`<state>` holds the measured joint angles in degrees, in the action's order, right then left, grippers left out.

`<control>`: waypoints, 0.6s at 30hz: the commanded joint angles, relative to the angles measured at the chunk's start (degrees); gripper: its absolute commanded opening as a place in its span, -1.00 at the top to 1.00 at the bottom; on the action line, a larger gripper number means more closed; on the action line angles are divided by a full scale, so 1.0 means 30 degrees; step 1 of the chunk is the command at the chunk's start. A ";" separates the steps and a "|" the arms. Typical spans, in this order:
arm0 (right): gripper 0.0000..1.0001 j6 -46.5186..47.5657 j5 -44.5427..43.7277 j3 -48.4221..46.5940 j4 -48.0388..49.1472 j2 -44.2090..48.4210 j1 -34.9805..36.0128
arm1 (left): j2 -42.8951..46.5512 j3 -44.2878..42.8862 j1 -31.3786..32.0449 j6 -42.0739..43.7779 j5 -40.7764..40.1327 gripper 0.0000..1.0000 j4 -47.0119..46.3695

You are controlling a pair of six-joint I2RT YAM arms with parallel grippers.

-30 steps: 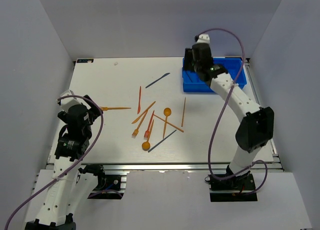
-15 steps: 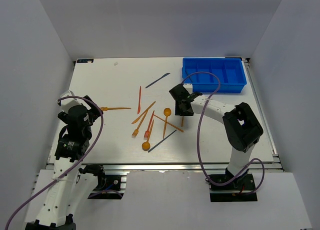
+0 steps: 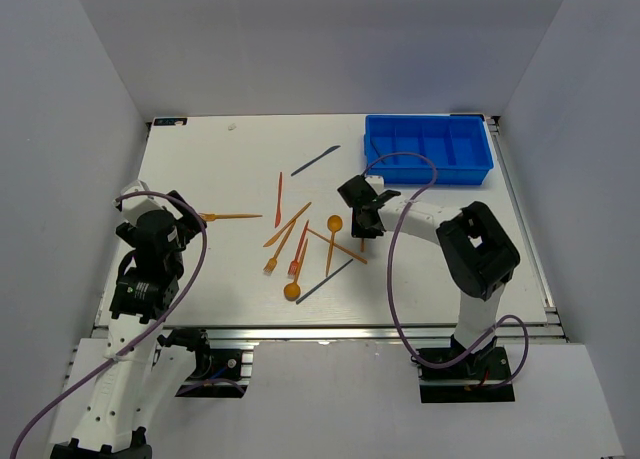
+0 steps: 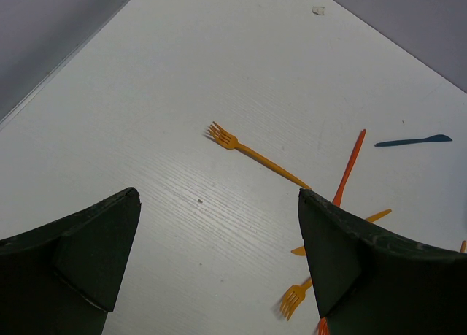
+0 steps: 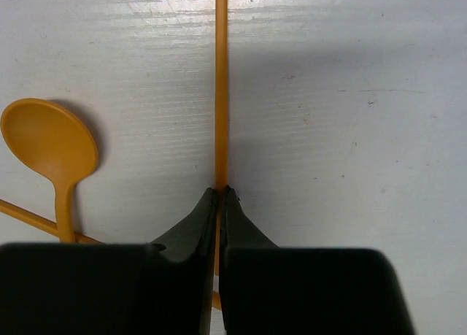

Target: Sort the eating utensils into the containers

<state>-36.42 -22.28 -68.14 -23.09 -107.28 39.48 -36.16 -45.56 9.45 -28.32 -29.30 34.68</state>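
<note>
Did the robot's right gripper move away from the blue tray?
Yes. The right gripper left the blue tray at the back and came nearer and leftward. It is now shut on a thin orange utensil.

A high rear camera sees the whole table (image 3: 200,159); wrist cameras view patches nearer.

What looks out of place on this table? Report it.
A small white scrap lies alone near the far edge of the table, unlike any utensil. The orange utensils lie crossed mid-table; nothing looks broken.
</note>
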 commanded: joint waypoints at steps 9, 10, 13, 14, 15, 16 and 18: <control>1.00 0.6002 0.1184 -0.1280 0.0486 0.2564 0.0080 | 0.0013 0.0040 -0.0075 0.0151 0.0128 -0.96 -0.0221; 1.00 0.6888 0.1942 -0.1281 0.0983 0.3438 0.0052 | 0.0042 0.0011 -0.0075 0.0151 0.0128 -0.96 -0.0221; 1.00 0.9821 0.1747 -0.1891 0.2305 0.4353 -0.0269 | 0.0042 0.0011 -0.0075 0.0151 0.0128 -0.96 -0.0250; 1.00 1.0523 0.1425 -0.2128 0.2568 0.4326 -0.0561 | 0.0013 0.0011 -0.0075 0.0151 0.0128 -0.96 -0.0221; 1.00 1.1690 0.1277 -0.2479 0.3121 0.4152 -0.0912 | 0.0013 0.0040 -0.0075 0.0151 0.0099 -0.96 -0.0221; 1.00 1.2050 0.1797 -0.3381 0.3301 0.3570 -0.1786 | -0.0016 0.0011 -0.0075 0.0151 0.0127 -0.96 -0.0221; 1.00 1.4035 0.2619 -0.4728 0.4555 0.2343 -0.3046 | 0.0013 -0.0018 -0.0075 0.0151 0.0157 -0.96 -0.0221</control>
<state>-6.55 -16.53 -76.53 -16.82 -96.64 36.16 -36.21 -45.56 9.45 -28.32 -29.17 34.65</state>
